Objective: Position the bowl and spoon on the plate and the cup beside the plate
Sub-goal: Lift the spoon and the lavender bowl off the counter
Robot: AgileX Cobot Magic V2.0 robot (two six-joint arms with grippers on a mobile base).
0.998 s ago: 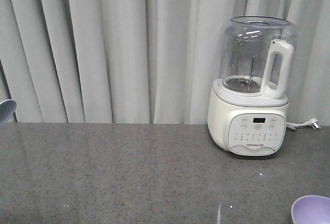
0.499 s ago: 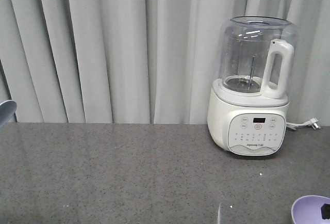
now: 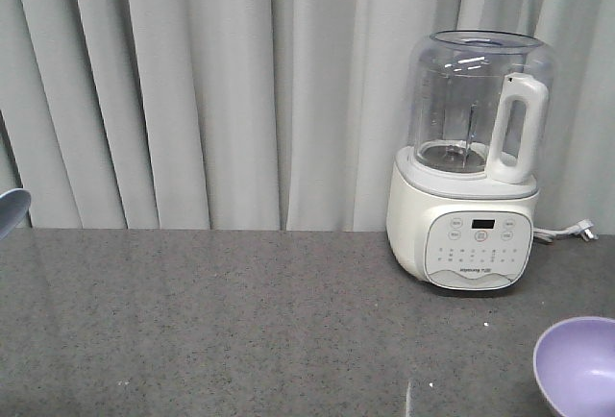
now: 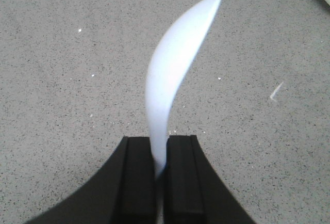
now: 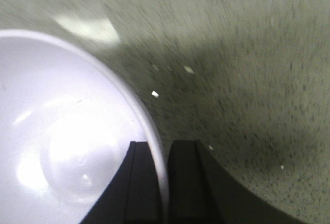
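- Your backdrop is a pale grey curtain [image 3: 192, 90] in long folds, running the whole width of the front view.
- Below it you've got the speckled grey table [image 3: 240, 321]. It fills the lower part of that view and sits under both wrist cams too.
- A white blender [image 3: 471, 162] with a clear jug and a white handle stands upright at the back right of the table, control panel facing you.
- The bowl [image 3: 581, 364] is in the bottom right corner of the front view, near the blender but apart from it, tipped so you see inside. It's cut off by the frame, so I can't tell if it touches the table.
- Your right gripper [image 5: 164, 157] is pinching the bowl's rim, one finger inside and one outside. That view is pretty blurry.
- The spoon [image 4: 175, 64] is up off the table. Its handle end is clamped and the scoop curves away from the fingers. Its tip pokes in at the far left edge of the front view, in front of the curtain.
- Your left gripper [image 4: 161, 152] is pressed tight on that handle, and the black fingers [image 4: 139, 177] sit either side of it.
- A white plug [image 3: 581, 231] lies on the table just right of the blender's base.
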